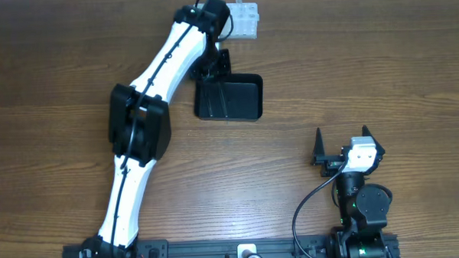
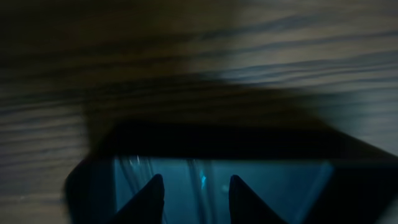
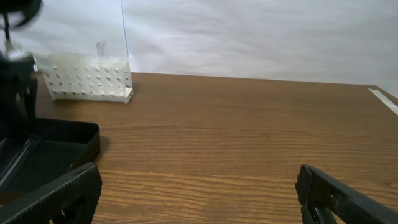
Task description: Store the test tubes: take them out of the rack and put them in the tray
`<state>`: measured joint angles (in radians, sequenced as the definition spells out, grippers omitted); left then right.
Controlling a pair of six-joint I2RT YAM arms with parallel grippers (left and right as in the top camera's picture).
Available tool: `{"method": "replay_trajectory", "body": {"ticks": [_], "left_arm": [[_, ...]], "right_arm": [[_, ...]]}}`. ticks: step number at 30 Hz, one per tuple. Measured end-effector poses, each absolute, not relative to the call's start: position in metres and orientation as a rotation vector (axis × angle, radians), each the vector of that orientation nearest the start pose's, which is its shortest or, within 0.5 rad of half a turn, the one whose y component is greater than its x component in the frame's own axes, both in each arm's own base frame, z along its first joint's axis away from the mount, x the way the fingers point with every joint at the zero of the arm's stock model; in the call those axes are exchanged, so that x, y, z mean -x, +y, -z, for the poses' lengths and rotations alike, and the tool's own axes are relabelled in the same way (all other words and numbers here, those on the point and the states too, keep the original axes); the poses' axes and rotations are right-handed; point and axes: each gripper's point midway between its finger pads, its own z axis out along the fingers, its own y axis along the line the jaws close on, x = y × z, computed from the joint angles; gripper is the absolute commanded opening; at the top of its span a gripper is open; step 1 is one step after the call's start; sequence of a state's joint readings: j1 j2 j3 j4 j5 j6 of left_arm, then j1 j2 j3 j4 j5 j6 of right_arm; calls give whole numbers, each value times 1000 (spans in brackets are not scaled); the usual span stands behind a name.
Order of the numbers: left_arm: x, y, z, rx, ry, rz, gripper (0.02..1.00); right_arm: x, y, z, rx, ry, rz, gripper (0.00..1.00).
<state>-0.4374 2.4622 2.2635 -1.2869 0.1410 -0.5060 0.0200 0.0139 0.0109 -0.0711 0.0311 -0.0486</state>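
The left gripper (image 2: 196, 178), fingers spread low over the black rectangular plastic tray (image 1: 244, 105), should rise clear of its wall before crossing to the white perforated plastic rack (image 1: 243, 20) just beyond, where a clear test tube (image 3: 100, 50) stands.

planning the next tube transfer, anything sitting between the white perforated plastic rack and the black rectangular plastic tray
Nothing visible lies between the white perforated plastic rack and the black rectangular plastic tray, just bare wooden table. The left gripper hangs open over the tray.
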Motion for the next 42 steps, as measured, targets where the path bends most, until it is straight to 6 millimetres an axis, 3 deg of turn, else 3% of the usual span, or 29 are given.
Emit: {"method": "replay_trajectory", "body": {"ticks": [6,12,17,18,22,26,29,34,39,42], "left_arm": [[-462,-233,-119,80,2909,308,470],[-479,-224,-170,95,2731,279,825],[-482,-213,-202,124,2641,240,923],[-482,-208,-213,134,2612,225,996],[-476,-189,-258,169,2507,166,998],[-459,-164,-314,214,2379,118,998],[-444,-148,-345,241,2305,101,996],[-416,-128,-360,265,2250,83,996],[-383,-111,-331,260,2297,44,998],[-376,-106,-325,274,2248,79,998]], "right_arm": [[-246,0,-158,33,1645,47,993],[-246,0,-158,32,1645,47,993],[-246,0,-158,33,1645,47,993],[-246,0,-158,33,1645,48,991],[-246,0,-158,33,1645,48,993],[-246,0,-158,32,1645,47,993],[-246,0,-158,32,1645,48,993],[-246,0,-158,32,1645,47,991],[-246,0,-158,33,1645,47,989],[-246,0,-158,36,1645,45,993]]}}
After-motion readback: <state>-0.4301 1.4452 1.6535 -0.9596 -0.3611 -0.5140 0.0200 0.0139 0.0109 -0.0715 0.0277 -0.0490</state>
